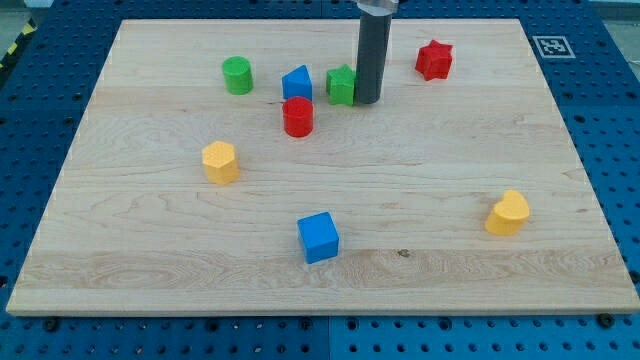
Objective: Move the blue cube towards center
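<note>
— Eight blocks on the wooden board (450,200); where's the blue cube (318,238)?

— Toward the view's bottom from my tip (367,100), well apart from it.

— And your tip?

— Just beside the green star-shaped block (342,85), on its right in the view. I carry a rod, no jaws to part or close.

— Any writing?

— Only a black-and-white square marker (549,45), far to the view's right of my tip; no readable words.
</note>
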